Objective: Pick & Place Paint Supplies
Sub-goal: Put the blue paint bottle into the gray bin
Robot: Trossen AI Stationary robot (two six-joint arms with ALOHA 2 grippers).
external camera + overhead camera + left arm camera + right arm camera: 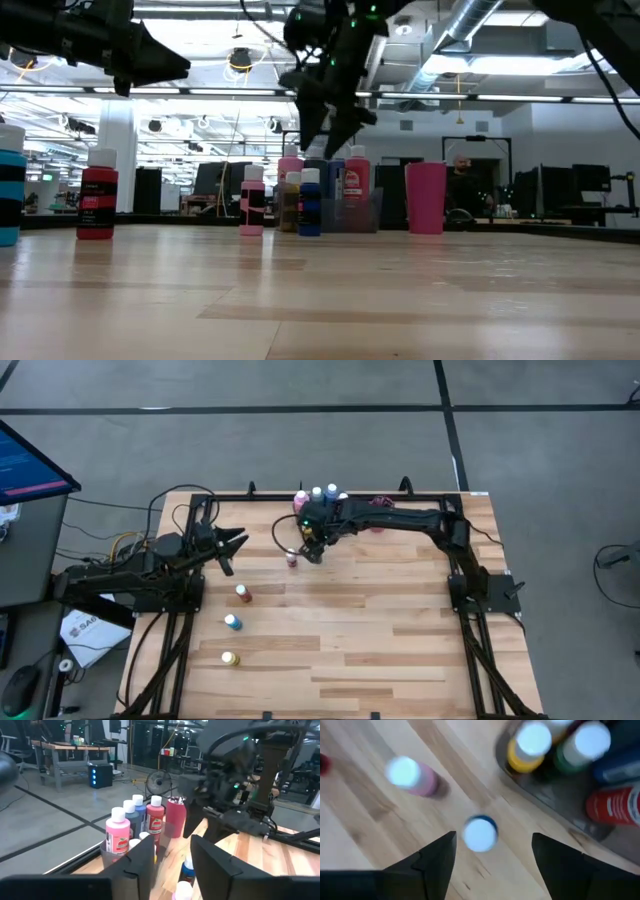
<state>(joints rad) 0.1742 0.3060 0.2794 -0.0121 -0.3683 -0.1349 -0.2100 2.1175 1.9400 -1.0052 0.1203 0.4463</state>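
My right gripper (492,852) hangs open above the table, pointing steeply down, just in front of the grey tray (555,802). A blue paint bottle (480,834) with a pale cap stands upright on the wood below the gap between its fingers, untouched. In the low view this blue bottle (310,205) stands under the right gripper (330,115). A pink bottle (292,558) stands beside it. My left gripper (172,855) waits open at the table's left, pointing level toward the tray. Brushes stand in the pink cup (175,815).
The tray (320,500) at the far edge holds several upright bottles. Three more bottles stand loose on the left half: a red one (243,593), a blue one (232,622) and a yellow one (230,658). Bare wood lies to the right and near side.
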